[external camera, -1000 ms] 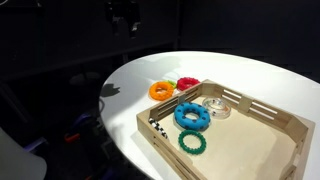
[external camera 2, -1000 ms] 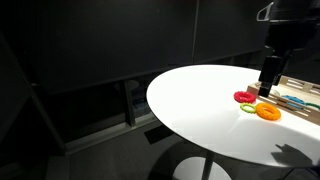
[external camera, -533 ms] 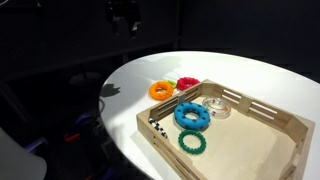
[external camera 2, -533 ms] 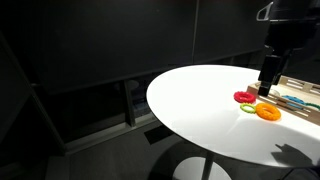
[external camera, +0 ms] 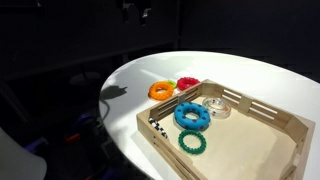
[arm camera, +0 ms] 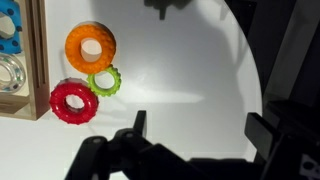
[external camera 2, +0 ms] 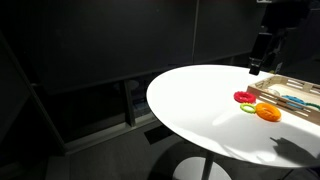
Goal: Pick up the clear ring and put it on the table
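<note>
The clear ring (external camera: 214, 104) lies in the light wooden slatted tray (external camera: 262, 112), beside a blue ring (external camera: 193, 116). In the wrist view it shows faintly at the left edge (arm camera: 6, 76), inside the tray (arm camera: 40, 60). The round white table (external camera: 250, 70) carries the tray. My gripper (arm camera: 200, 130) is open and empty. It hangs high above the table's bare part, well away from the tray. In the exterior views it is up near the top edge (external camera: 137, 10) (external camera 2: 256, 66).
An orange ring (arm camera: 90, 47), a small light green ring (arm camera: 104, 80) and a red ring (arm camera: 71, 101) lie on the table just outside the tray. A dark green ring (external camera: 192, 142) lies in the tray. The table edge (arm camera: 250, 70) curves close by.
My gripper has risen and shifted a little sideways above the table. The rings and the tray have not moved.
</note>
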Robot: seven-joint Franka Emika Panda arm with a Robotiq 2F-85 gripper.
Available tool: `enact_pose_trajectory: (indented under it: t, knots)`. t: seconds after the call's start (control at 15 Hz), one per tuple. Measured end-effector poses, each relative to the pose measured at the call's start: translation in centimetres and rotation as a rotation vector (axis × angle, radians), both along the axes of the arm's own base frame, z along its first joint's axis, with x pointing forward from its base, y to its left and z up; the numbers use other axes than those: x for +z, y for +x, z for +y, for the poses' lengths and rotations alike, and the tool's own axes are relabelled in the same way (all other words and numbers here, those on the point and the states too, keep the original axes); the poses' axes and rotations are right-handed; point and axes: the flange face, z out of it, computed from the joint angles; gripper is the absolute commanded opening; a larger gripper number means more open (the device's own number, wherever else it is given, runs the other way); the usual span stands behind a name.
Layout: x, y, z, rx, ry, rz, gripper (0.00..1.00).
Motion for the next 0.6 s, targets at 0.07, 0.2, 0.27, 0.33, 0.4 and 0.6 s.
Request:
enact_pose_trajectory:
  t: [0.07, 0.2, 0.27, 0.33, 0.4, 0.6]
  knots:
    - [0.5, 0.5, -0.5, -0.013, 0.004, -0.004, 1.00]
    - [1.5, 1.6, -1.8, -0.045, 0.011, -0.007, 1.00]
    - [1.9, 2.1, -2.6, -0.064, 0.013, -0.006, 1.00]
    - [2.3, 2.6, -3.4, -0.084, 0.016, -0.006, 1.00]
    - [2.7, 3.1, -4.4, -0.108, 0.019, -0.008, 1.00]
    - [3.5, 4.2, -7.6, -0.189, 0.029, -0.016, 1.00]
